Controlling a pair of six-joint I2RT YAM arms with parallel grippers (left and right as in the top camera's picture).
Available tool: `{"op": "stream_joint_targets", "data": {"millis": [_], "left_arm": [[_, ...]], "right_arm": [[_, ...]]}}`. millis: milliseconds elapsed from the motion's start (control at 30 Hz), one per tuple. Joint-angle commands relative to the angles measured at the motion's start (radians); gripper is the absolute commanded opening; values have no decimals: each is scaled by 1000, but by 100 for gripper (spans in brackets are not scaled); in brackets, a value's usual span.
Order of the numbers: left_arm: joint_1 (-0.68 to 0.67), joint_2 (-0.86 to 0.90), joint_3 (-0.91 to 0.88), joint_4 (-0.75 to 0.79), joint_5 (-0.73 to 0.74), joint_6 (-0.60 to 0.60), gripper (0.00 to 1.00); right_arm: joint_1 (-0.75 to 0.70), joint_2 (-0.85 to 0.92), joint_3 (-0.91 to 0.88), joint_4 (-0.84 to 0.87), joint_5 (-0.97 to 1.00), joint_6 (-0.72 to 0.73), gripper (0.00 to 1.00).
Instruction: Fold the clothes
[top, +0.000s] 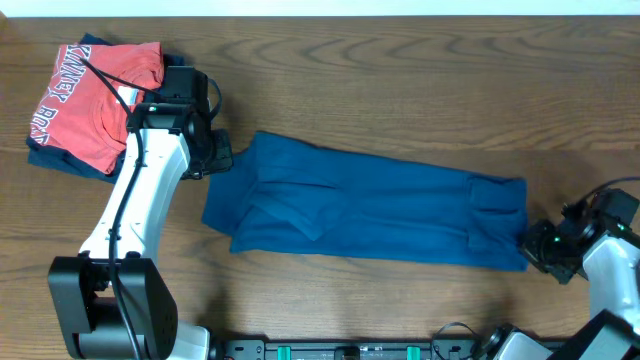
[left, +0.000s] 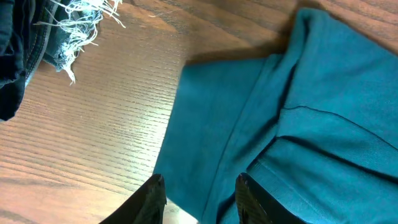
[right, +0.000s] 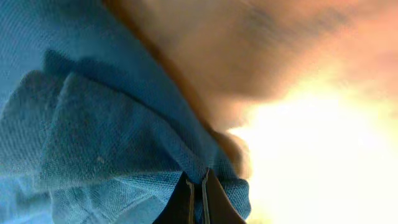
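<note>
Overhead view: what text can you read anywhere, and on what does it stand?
"...NEY ROCK", roughly: white letters on the folded red T-shirt, sideways and creased, only partly readable.
Blue garment: no text.
Both wrist views: none.

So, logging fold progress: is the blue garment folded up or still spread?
Partly folded: blue garment lies as a long flat strip with overlapping layers, right gripper pinching its end.

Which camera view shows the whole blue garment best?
The overhead view: the blue garment lies there complete. The left wrist view shows only one end with a seam; the right wrist view only a bunched corner, very close.
</note>
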Motion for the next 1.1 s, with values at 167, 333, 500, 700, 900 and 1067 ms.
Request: {"op": "stream_joint_targets", "data": {"millis": [167, 333, 500, 700, 900, 1067], "left_arm": [[5, -18, 14, 6, -3, 10, 39], [5, -18, 14, 6, -3, 10, 39], [5, -18, 14, 5, -3, 10, 39], [5, -18, 14, 11, -3, 10, 39], [5, -18, 14, 10, -3, 10, 39], [5, -18, 14, 8, -3, 10, 39]], "right_arm": [[2, -62, -4, -50, 118, 167, 1], [2, -62, -4, -9, -29, 119, 1], [2, -63, -3, -74, -247, -14, 1], [1, -63, -2, -127, -116, -13, 25], [0, -76, 54, -53, -137, -45, 26], [0, -113, 127, -36, -188, -77, 33]]}}
